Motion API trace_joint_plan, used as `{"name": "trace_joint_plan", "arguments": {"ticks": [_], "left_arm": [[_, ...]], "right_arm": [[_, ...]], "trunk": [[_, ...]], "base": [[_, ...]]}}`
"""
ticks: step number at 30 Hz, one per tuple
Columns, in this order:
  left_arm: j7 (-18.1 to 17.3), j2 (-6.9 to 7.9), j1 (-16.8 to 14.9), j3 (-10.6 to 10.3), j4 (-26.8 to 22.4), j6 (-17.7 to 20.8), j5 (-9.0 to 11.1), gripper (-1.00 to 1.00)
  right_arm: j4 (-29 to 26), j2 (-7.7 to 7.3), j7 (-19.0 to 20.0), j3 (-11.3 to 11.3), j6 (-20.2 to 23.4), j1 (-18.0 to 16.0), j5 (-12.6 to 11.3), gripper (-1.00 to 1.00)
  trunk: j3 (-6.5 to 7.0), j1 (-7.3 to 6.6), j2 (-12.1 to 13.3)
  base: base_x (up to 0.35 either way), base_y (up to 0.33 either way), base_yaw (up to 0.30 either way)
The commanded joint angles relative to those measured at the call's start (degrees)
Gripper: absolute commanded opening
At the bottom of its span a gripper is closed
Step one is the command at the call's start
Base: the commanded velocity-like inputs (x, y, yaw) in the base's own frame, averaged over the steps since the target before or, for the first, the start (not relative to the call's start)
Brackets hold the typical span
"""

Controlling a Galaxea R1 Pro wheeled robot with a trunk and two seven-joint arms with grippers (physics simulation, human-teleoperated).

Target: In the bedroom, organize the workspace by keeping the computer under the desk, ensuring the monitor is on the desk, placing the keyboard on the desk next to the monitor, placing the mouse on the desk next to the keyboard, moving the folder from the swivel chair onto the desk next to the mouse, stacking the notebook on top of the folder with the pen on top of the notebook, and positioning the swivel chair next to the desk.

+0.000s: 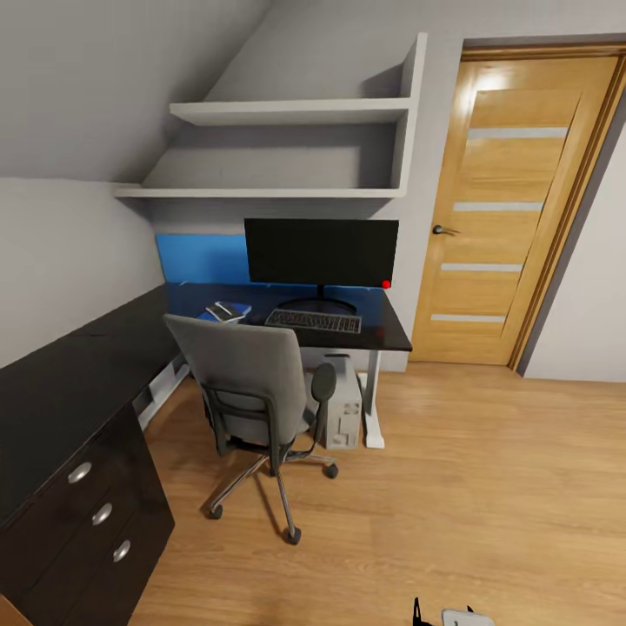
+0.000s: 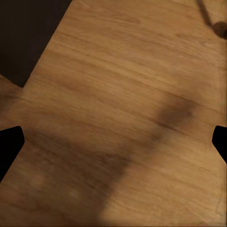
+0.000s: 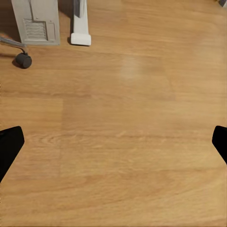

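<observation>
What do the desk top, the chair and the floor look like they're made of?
The desk top looks like glossy black laminate or lacquered board: it mirrors the blue back panel. The swivel chair seems upholstered in matte grey fabric, with black plastic-looking armrests and shiny chrome-like legs. The floor looks like light wooden planks or wood-print laminate, with grain and plank seams; a render leaves that open.

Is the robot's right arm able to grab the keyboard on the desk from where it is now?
Probably not yet. The keyboard lies far off on the desk, with the swivel chair before it. The right gripper hangs open over bare wooden floor.
</observation>
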Motion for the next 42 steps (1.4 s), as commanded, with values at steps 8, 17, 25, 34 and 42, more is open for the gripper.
{"name": "trace_joint_plan", "arguments": {"ticks": [8,17,25,34,42], "left_arm": [[0.33,0.15,2.64,-0.44,-0.03,0.0,0.05,1.0],[0.3,0.12,11.29,-0.44,-0.03,-0.32,0.04,1.0],[-0.45,2.36,18.26,-0.32,-0.03,-4.86,0.2,1.0],[-4.95,4.0,21.8,-0.08,-0.03,-20.8,2.88,1.0],[-5.05,3.99,24.5,-0.16,-0.03,-30.03,3.02,1.0]], "right_arm": [[0.12,0.0,-0.22,0.49,-0.19,-0.05,-0.36,1.0],[0.12,0.03,-0.21,0.49,-0.18,-0.04,-0.36,1.0],[0.12,0.04,-0.23,0.49,-0.16,-0.06,-0.36,1.0],[0.12,0.0,-0.23,0.49,-0.19,-0.06,-0.36,1.0],[0.12,0.02,-0.23,0.49,-0.19,-0.06,-0.36,1.0]], "trunk": [[1.39,-1.77,3.2],[3.0,-3.75,6.81],[4.44,-5.5,10.01],[6.05,-7.48,13.62],[7.49,-9.24,16.83]], "base": [[0.0,0.0,0.0],[0.0,0.0,0.0],[0.0,0.0,0.0],[0.0,0.0,0.0],[0.0,0.0,0.0]]}}
